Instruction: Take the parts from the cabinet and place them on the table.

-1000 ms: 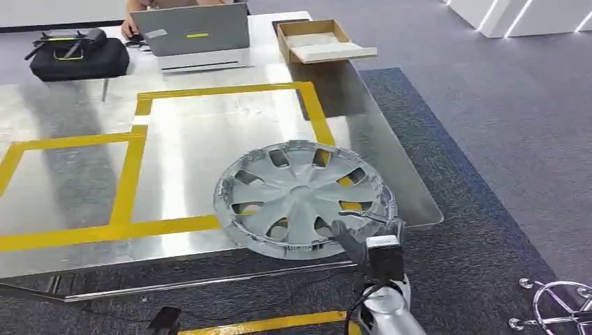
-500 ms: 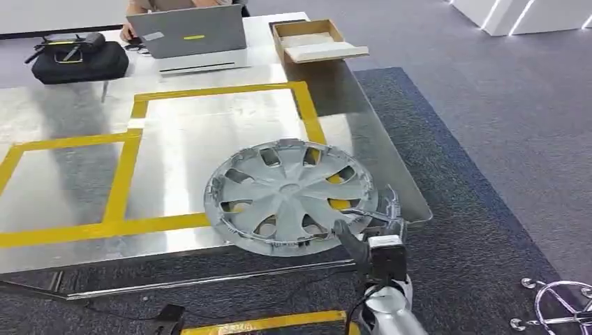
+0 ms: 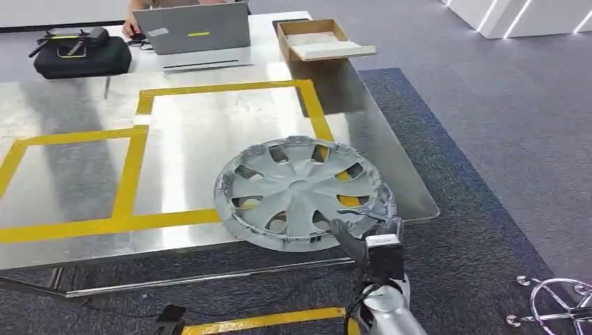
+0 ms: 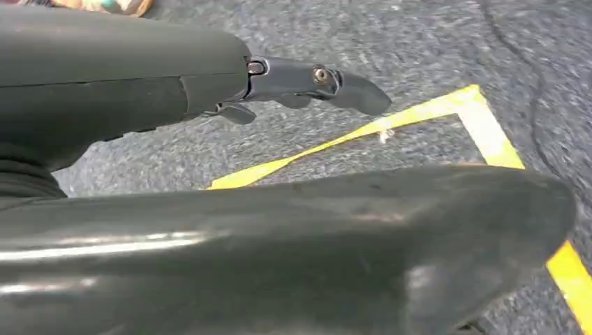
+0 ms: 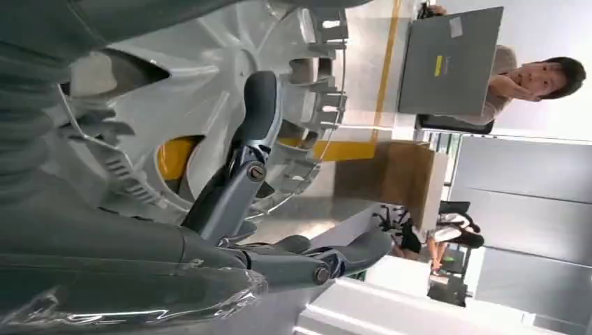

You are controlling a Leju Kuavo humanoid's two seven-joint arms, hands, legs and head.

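Fingers [image 3: 347, 236] of the right hand [image 3: 363, 241] clamp the near rim of a grey wheel cover [image 3: 301, 192], which lies over the metal table [image 3: 209, 139] at its near right corner, overlapping yellow tape [image 3: 126, 178]. Judged best: settle it flat and fully supported before releasing. Left hand [image 4: 307, 80] hangs over carpet, fingers apart, empty.

A lab-like office: metal table [image 3: 63, 181] with yellow tape, grey carpet [image 3: 502, 139], person at a laptop [image 3: 195, 31].
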